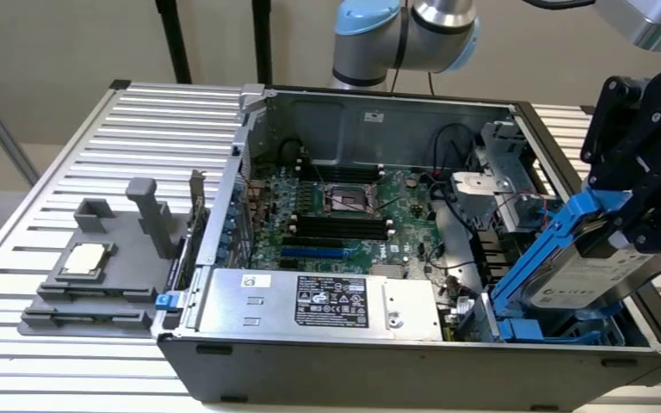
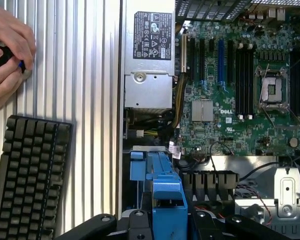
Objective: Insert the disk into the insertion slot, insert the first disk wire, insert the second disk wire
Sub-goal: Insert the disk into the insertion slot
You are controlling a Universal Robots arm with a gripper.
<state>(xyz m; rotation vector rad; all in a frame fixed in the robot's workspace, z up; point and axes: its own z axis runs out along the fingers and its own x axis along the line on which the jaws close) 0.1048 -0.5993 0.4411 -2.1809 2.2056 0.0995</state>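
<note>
Clearly, the disk (image 1: 589,274) hangs tilted in its blue carrier (image 1: 534,258). Its lower end dips into the insertion slot (image 1: 534,332) at the near corner of the case (image 1: 423,366), on the exterior view's right, and its upper end is clamped between the jaws of the gripper (image 1: 635,225). The tilt is the main risk: going in askew, the carrier could catch on the bay's blue fittings or metal edge and jam, or twist in the grasp. Red wires (image 1: 526,202) just beyond the bay could get pinched. The power supply (image 1: 319,301) to the left looks safely apart. A person's hand (image 2: 7,50) rests near a keyboard (image 2: 30,180) outside the case.
</note>
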